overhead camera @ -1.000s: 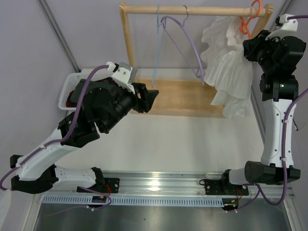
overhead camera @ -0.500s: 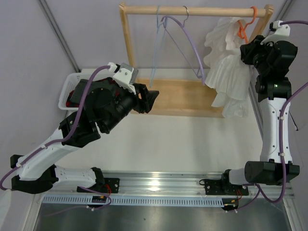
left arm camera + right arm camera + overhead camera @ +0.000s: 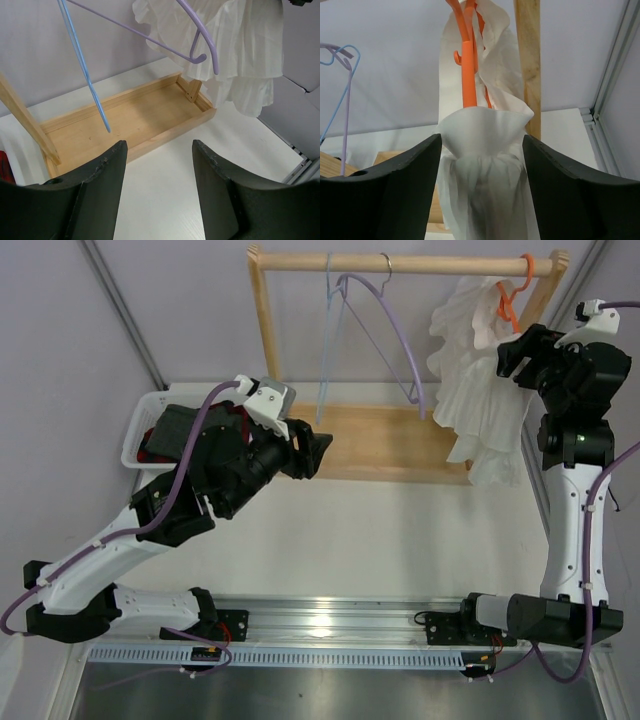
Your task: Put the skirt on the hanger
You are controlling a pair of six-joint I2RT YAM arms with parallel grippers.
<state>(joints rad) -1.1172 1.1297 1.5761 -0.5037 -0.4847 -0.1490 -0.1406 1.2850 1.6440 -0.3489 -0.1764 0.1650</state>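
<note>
Pulling back from the wooden rack (image 3: 267, 330), the right gripper (image 3: 518, 348) has let go, its jaws wide apart. The white skirt (image 3: 480, 390) hangs on the orange hanger (image 3: 510, 300), hooked over the rack's top. The job looks done. The left gripper (image 3: 315, 452) waits with jaws apart, holding nothing.

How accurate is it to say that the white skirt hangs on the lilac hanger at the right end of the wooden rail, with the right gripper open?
The skirt hangs on the orange hanger, not the lilac hanger, as the right wrist view shows. The rest holds: right end of the wooden rail, right gripper open.
</note>
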